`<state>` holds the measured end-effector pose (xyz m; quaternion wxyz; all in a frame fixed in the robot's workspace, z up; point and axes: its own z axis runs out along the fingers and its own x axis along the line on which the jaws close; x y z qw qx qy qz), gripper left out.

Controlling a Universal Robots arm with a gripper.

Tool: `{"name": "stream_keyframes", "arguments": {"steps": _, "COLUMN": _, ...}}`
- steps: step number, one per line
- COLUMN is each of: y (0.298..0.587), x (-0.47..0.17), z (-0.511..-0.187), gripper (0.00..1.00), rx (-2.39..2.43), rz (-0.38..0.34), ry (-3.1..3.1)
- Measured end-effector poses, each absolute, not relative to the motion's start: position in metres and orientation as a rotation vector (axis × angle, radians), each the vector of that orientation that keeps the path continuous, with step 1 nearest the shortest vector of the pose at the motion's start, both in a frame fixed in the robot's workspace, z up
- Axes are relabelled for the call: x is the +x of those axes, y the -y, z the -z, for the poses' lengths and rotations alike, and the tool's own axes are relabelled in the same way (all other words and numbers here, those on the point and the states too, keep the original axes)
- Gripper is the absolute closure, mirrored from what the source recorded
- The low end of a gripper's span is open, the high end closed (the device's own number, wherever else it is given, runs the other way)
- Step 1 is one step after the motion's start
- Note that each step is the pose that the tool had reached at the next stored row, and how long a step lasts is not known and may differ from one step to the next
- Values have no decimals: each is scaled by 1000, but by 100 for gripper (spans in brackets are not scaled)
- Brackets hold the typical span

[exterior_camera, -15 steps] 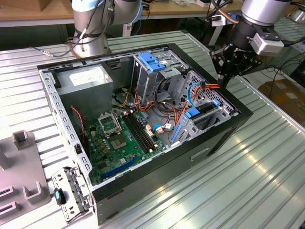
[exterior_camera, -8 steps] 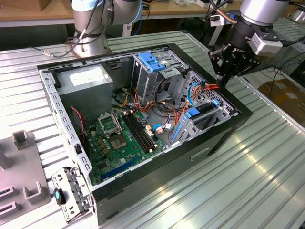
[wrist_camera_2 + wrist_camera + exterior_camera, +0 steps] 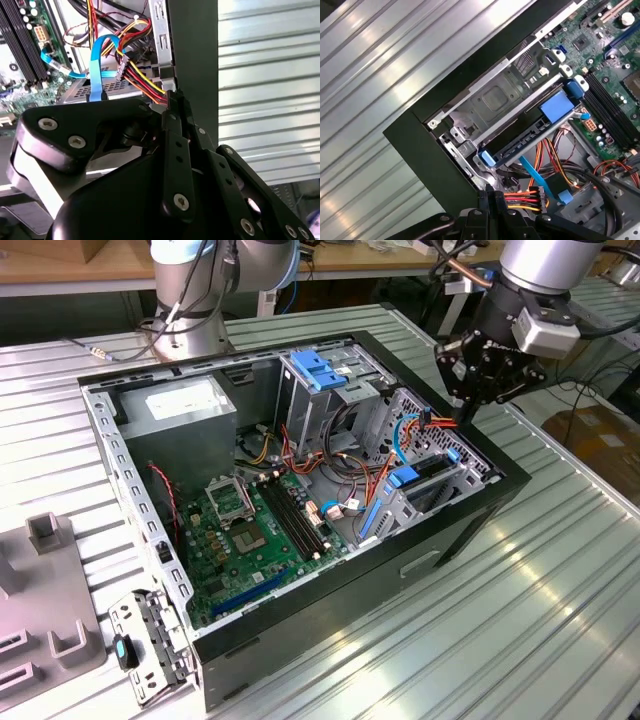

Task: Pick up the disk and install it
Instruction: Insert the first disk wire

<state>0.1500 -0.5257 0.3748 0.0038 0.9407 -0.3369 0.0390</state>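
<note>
The disk (image 3: 520, 142) lies edge-on in the slot of the low drive cage (image 3: 492, 97) at the computer case's right corner. Its blue rail ends show and its label is hidden. In the exterior view the disk (image 3: 432, 490) sits behind a blue tab. My gripper (image 3: 463, 418) hangs just above that corner of the case, fingers shut on the power cable bundle. In both wrist views the gripper's (image 3: 176, 97) (image 3: 492, 192) tips hold the red, orange and yellow power cable bundle (image 3: 142, 80) near its connector (image 3: 537, 195). A blue data cable (image 3: 96, 70) runs close by.
The open black case (image 3: 470, 515) lies on a ribbed metal table (image 3: 540, 610). Inside are the green motherboard (image 3: 245, 530), a grey power-supply box (image 3: 185, 410) and a tall cage with a blue cap (image 3: 320, 368). A grey fixture (image 3: 45, 590) stands at the exterior view's left.
</note>
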Motion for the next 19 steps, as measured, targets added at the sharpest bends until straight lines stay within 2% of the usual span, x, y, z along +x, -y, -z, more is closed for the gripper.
{"name": "stream_keyframes", "arguments": {"steps": 19, "y": 526, "x": 143, "z": -371, "gripper": 84, "rx": 2784, "rz": -120, "ry": 1411}}
